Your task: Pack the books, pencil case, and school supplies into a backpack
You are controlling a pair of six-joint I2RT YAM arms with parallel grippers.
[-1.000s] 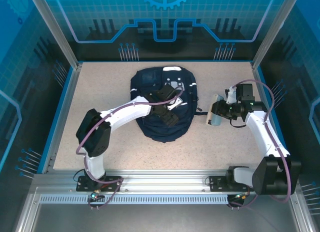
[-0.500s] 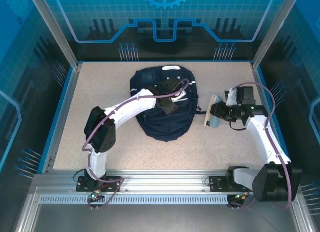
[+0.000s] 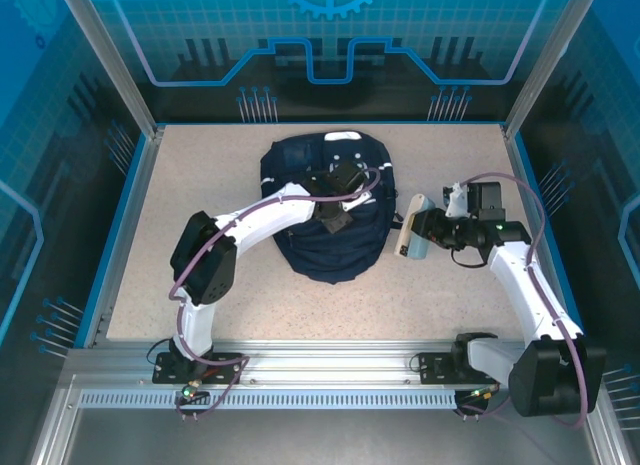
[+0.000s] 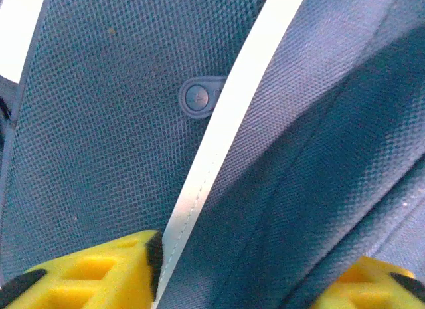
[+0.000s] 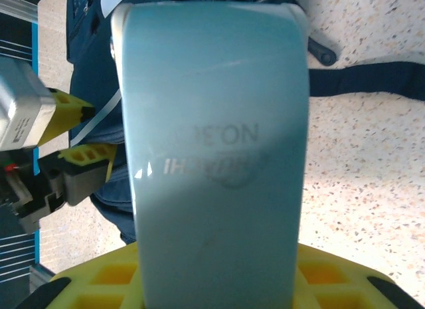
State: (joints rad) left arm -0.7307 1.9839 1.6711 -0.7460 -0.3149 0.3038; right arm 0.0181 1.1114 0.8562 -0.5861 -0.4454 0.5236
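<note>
The right tool [image 5: 222, 282] is clamped on a pale blue pencil case [image 5: 212, 143], held just right of the backpack [image 3: 300, 250], which lies mid-surface [image 3: 200, 185]. The left tool [image 4: 229, 276] is set over a backpack fold beside a white stripe [image 4: 219, 143], fingers partly apart; whether it grips cannot be told.

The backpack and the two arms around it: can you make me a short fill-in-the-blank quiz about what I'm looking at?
1. The case clamped in the right gripper is pale ___.
2. The stripe crossing the backpack fabric beneath the left gripper is ___.
3. The fingers of both grippers are coloured ___.
Missing words: blue; white; yellow.
</note>
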